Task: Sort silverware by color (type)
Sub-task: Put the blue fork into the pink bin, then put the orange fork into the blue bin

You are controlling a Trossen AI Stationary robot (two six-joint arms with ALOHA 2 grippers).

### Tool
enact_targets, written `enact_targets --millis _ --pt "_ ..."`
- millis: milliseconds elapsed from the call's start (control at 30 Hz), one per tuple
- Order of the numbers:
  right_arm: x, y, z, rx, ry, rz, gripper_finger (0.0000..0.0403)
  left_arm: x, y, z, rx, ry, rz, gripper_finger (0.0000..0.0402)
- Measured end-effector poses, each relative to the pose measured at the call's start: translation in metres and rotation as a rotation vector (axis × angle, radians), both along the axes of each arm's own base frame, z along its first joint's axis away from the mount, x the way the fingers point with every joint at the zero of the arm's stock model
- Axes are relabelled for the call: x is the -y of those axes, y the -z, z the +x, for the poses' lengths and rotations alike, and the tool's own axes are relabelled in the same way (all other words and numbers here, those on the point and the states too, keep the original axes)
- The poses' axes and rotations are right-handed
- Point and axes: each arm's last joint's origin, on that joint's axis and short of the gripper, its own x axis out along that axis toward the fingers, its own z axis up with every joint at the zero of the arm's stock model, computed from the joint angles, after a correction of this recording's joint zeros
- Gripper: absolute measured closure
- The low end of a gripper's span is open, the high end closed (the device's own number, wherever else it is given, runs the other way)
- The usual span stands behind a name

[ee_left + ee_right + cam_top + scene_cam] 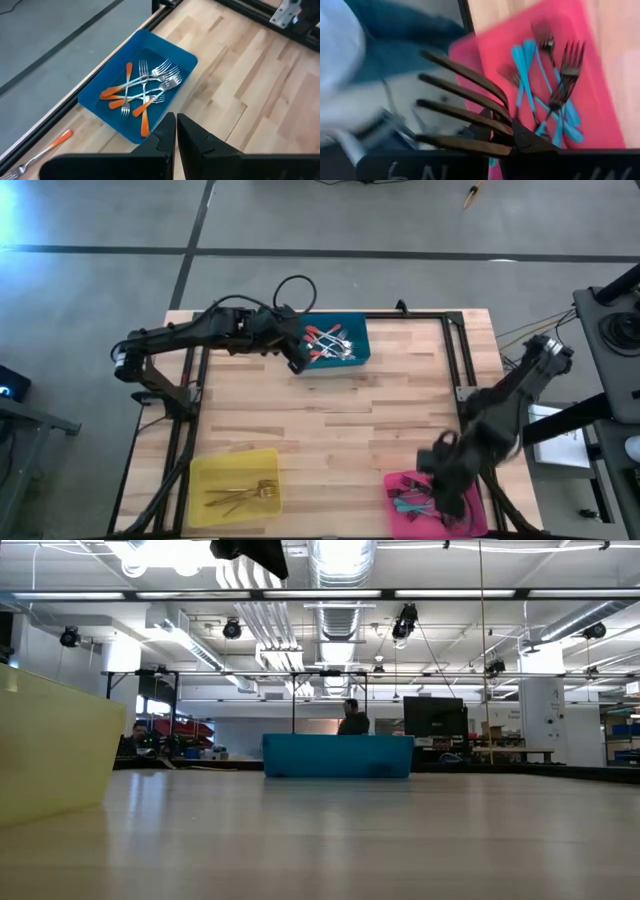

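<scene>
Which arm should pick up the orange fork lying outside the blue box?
Left. The left gripper, shut and empty, hovers beside the blue box, near the orange fork on the table. The right gripper is far off over the pink box, busy holding a dark fork.

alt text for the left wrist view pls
A blue bin on a light wooden table holds a loose pile of silver forks with orange handles. One more orange-handled fork lies outside the bin on the table near its edge. The left gripper sits shut in the foreground beside the bin, holding nothing.
</scene>
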Motion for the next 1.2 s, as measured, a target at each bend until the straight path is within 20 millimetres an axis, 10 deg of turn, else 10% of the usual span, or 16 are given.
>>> enact_targets --millis 467,967,1200 --pt "-0.051 0.064 0.009 -0.33 -0.029 -0.067 0.0389 0.002 -0.011 -0.005 0.075 0.046 -0.028 0.0401" --pt "-0.041 0.061 0.006 -0.352 -0.048 -0.114 0.0298 0.001 0.003 -0.023 -0.213 0.151 0.004 0.0401" --pt "-0.02 0.05 -0.003 -0.386 -0.081 -0.188 0.0291 -0.038 0.029 -0.034 -0.445 0.097 -0.034 0.0402"
